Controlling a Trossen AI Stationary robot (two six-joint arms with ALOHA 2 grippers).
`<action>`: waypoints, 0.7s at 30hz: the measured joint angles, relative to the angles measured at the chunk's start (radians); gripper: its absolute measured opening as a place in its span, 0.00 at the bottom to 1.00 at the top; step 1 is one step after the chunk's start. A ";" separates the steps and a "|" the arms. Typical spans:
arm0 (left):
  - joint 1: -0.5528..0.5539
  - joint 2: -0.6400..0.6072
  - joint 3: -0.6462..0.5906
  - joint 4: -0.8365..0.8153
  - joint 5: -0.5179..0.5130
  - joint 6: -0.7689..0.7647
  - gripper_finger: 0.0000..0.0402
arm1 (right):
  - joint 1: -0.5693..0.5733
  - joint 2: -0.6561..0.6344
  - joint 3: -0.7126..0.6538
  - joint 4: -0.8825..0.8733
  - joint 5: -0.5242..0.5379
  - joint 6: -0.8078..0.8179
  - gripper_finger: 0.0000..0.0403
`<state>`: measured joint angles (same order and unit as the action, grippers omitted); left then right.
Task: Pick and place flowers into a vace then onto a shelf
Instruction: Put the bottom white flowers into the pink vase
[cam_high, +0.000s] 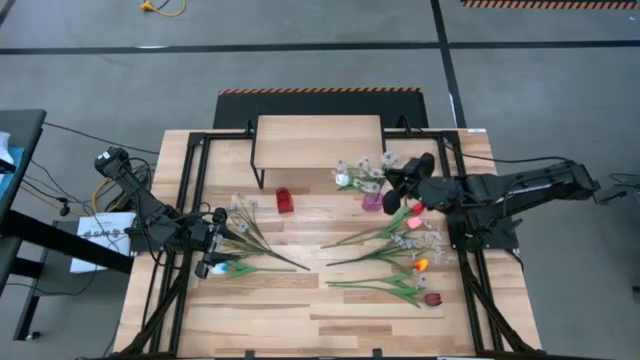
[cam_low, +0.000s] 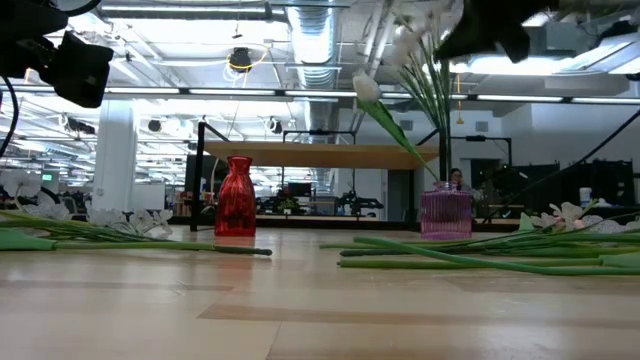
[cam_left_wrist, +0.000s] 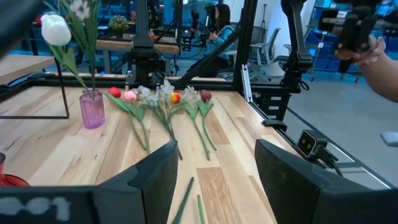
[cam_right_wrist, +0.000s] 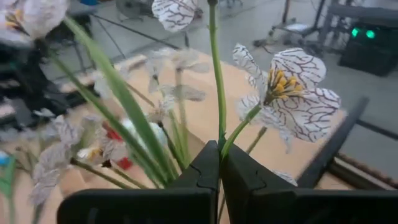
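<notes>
White-flowered stem (cam_right_wrist: 214, 81) pinched between the shut fingers of the right gripper (cam_right_wrist: 219, 163), held upright over the pink vase (cam_high: 372, 201) — presumably so its foot can drop in beside the white tulip (cam_low: 366, 87) and sprays already standing there (whether the stem's end has entered the neck cannot be told). Vase just off the shelf (cam_high: 318, 141) at its five o'clock corner, handy for the lift onto the board. Remaining flowers (cam_high: 400, 262) fanned flat on the table at four o'clock from the vase, heads toward the right arm, stems within reach; a second bunch (cam_high: 248, 232) lying at eight o'clock, just beside the left gripper (cam_high: 212, 256), fingers apart and empty, waiting. Red vase (cam_high: 284, 200) standing unused off the shelf's seven o'clock corner. Slatted table (cam_high: 300, 315) of pale wood in a dark frame; beyond it, a bright open workshop with ceiling ducts, and a person's hand (cam_left_wrist: 382, 59) at the edge of the left wrist view.
</notes>
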<state>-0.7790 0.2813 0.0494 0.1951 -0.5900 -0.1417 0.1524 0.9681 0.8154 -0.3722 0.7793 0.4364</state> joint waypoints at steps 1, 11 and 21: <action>0.000 0.000 0.000 0.000 0.000 0.000 0.51 | -0.001 0.002 -0.017 0.001 0.008 0.017 0.00; 0.000 0.000 0.000 -0.002 0.002 0.000 0.51 | -0.002 -0.001 -0.108 0.024 0.039 0.123 0.00; 0.000 0.000 0.000 -0.002 0.003 0.000 0.51 | -0.002 0.000 -0.117 0.012 0.060 0.142 0.01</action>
<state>-0.7788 0.2814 0.0494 0.1936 -0.5873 -0.1421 0.1499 0.9676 0.6979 -0.3603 0.8398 0.5779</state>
